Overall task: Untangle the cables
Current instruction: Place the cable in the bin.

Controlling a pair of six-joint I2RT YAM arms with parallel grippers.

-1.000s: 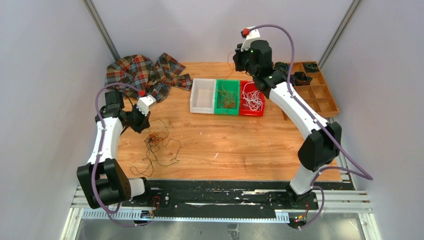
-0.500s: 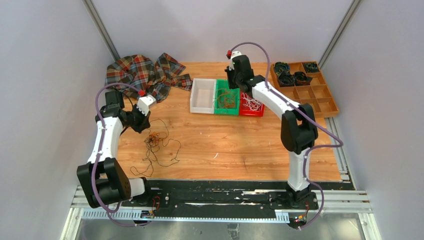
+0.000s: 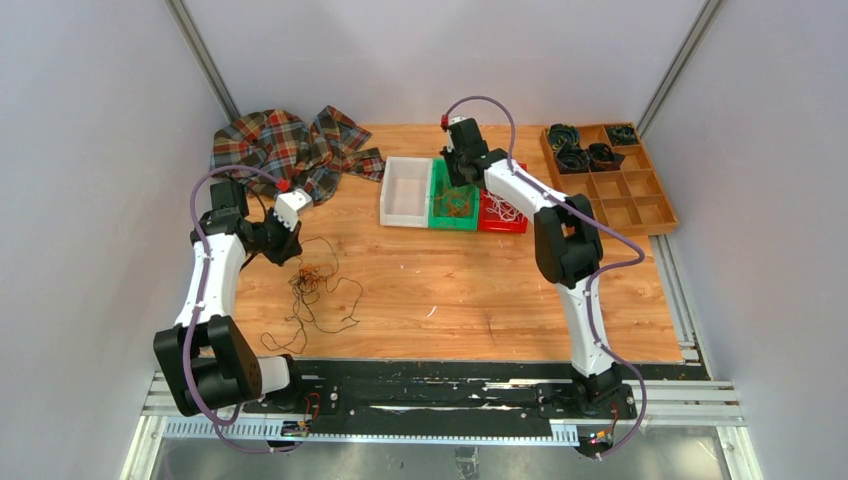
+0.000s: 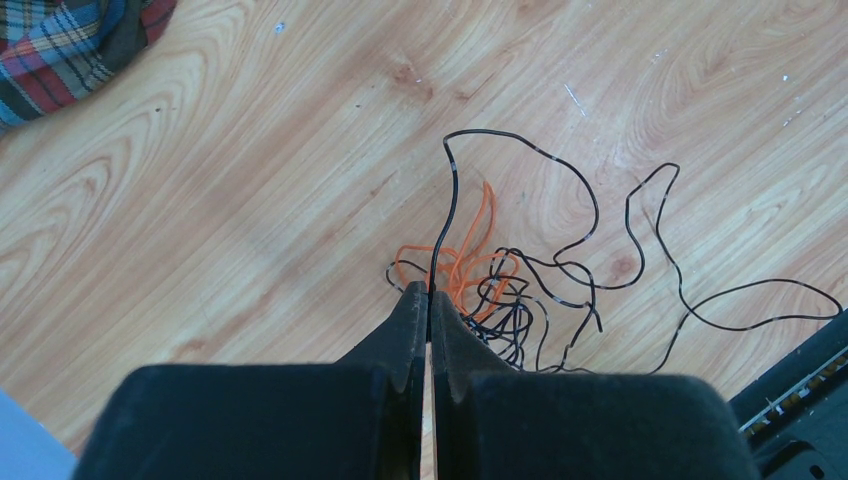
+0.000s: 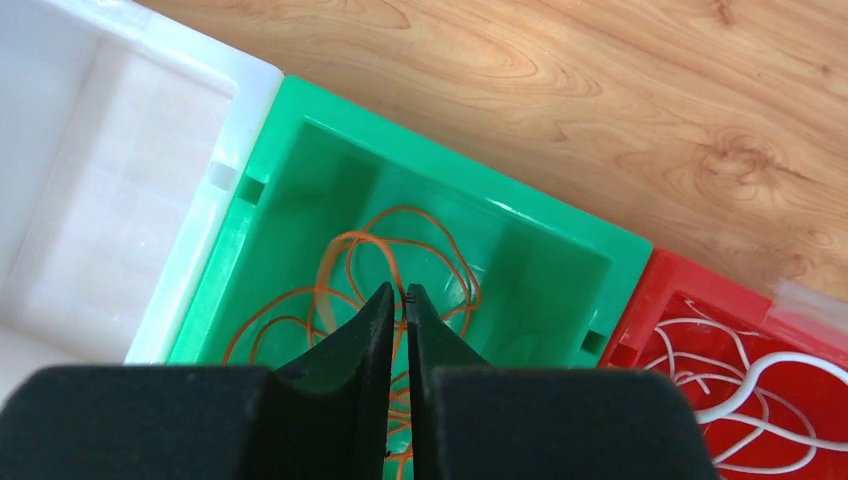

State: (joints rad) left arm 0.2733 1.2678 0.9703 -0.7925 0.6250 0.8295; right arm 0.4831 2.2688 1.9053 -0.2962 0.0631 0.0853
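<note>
Since a second ago we have watched the right gripper (image 5: 398,292) turn and come down from high up over the green bin (image 5: 450,172), its arm folding in toward the middle of the table (image 4: 250,200). The left gripper (image 4: 428,292) has kept its place, and the tangle under it lies as it did.

We see the left fingers pressed together and clamped on a black cable (image 4: 441,230). It rises straight out from between the tips, bends over beyond them, and loops away to their right across the wood. Just past the tips, and slightly right of them, orange strands (image 4: 487,215) are knotted in with more black loops. Far off to the upper left of these fingers lies a plaid cloth (image 4: 60,40).

The right fingers stand together with only a thin slit between them, pointing down into the green bin. We cannot tell whether a strand is pinched there. Orange cables (image 5: 400,209) coil on the bin floor right around and beyond the tips. To the right of the fingers, white cables (image 5: 790,357) lie in the red bin. To their left stands a white bin (image 5: 215,190).

From above, well right of that gripper, we see a wooden tray (image 3: 640,212) with dark coiled rolls (image 3: 575,155) in its far compartments.
</note>
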